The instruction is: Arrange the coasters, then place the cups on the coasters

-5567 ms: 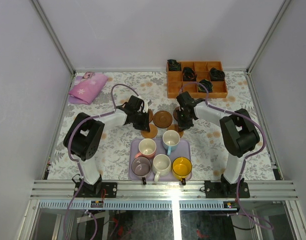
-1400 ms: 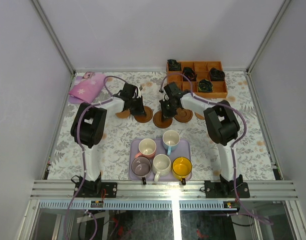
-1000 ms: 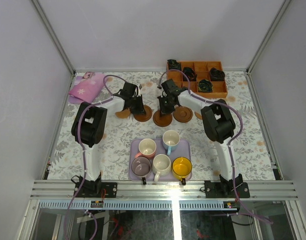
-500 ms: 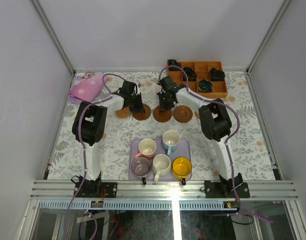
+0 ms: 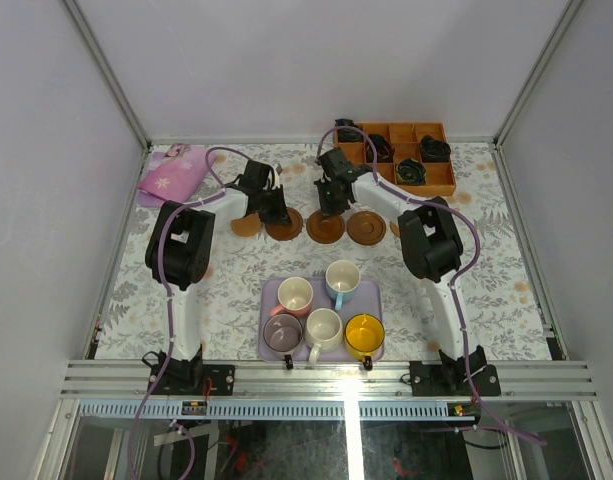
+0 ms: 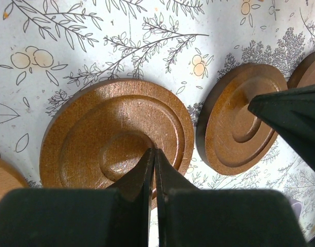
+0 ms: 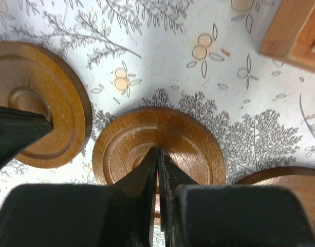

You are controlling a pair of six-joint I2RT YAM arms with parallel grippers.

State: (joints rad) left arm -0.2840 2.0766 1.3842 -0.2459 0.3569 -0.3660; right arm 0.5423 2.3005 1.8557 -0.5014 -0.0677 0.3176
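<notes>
Several brown coasters lie in a row across the middle of the table: (image 5: 246, 226), (image 5: 283, 228), (image 5: 326, 230), (image 5: 366, 228). My left gripper (image 5: 277, 211) is shut, its tips (image 6: 154, 152) pressing on the middle of one coaster (image 6: 95, 134). My right gripper (image 5: 331, 203) is shut too, its tips (image 7: 158, 150) resting on the neighbouring coaster (image 7: 190, 139). Neither holds anything. The cups stand on the lavender tray (image 5: 270, 292): pink (image 5: 295, 295), light blue (image 5: 342, 280), purple (image 5: 283, 332), white (image 5: 323, 327) and yellow (image 5: 364, 335).
The orange-brown compartmented box (image 5: 394, 157) with dark items stands just behind the right gripper; its corner (image 7: 296, 31) shows in the right wrist view. A pink folded cloth (image 5: 174, 176) lies back left. The two grippers work close together, one coaster apart.
Both shut grippers have slid their coasters a little farther back, bringing them into line with the other coasters. The cups have not moved.
</notes>
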